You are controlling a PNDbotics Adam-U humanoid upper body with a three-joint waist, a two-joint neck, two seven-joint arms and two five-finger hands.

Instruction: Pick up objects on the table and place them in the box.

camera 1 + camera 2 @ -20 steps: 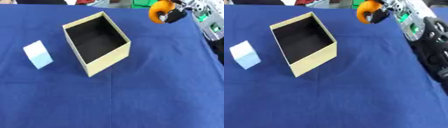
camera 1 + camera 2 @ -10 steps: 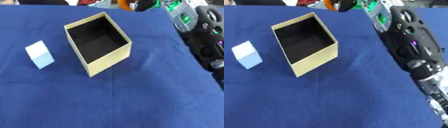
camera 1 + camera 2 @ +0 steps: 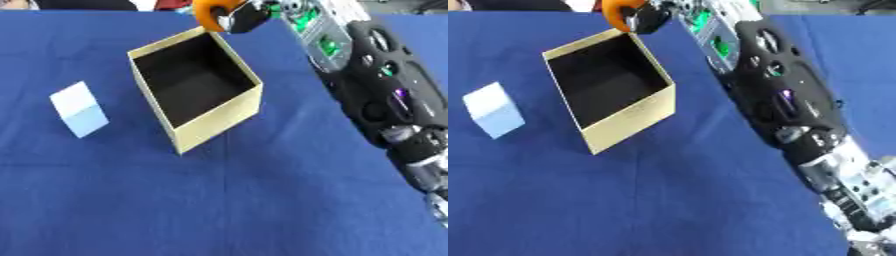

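The right hand [image 3: 248, 14] has its fingers curled round an orange object [image 3: 208, 11] just above the far corner of the open box [image 3: 194, 82], apparently placed to drop it in. A pale cube [image 3: 79, 108] waits on the table [image 3: 262, 200], left of the box.

Box [image 3: 194, 90] sat mid-table [image 3: 219, 200] — cube [image 3: 79, 108] off at its 9 o'clock, right hand [image 3: 234, 15] with some round thing [image 3: 206, 11] over its 12 o'clock corner.
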